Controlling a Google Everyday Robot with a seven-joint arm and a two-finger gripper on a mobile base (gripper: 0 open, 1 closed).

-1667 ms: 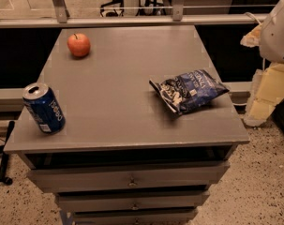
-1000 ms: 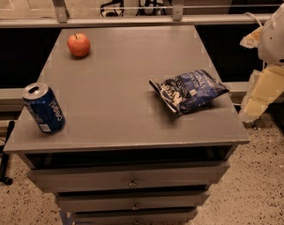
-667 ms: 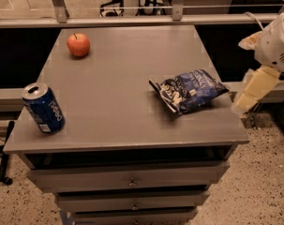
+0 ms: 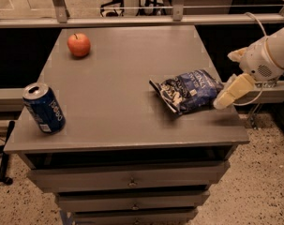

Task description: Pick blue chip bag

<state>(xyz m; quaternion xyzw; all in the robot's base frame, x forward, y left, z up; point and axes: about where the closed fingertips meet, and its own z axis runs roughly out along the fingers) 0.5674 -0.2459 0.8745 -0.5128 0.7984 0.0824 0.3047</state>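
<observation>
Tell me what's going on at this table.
The robot's arm reaches in from the right, with its gripper at the right end of the blue chip bag. The bag lies flat near the right edge of the table, not yet lifted; whether the gripper touches it cannot be told. A soda can stands at the front left and an apple sits at the back left.

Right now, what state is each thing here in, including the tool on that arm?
blue chip bag: lying flat near the right edge of the table, not lifted.
tool: low beside the bag's right end; contact unclear.
soda can: standing upright, front left.
apple: whole, resting back left.
drawers: shut.
</observation>
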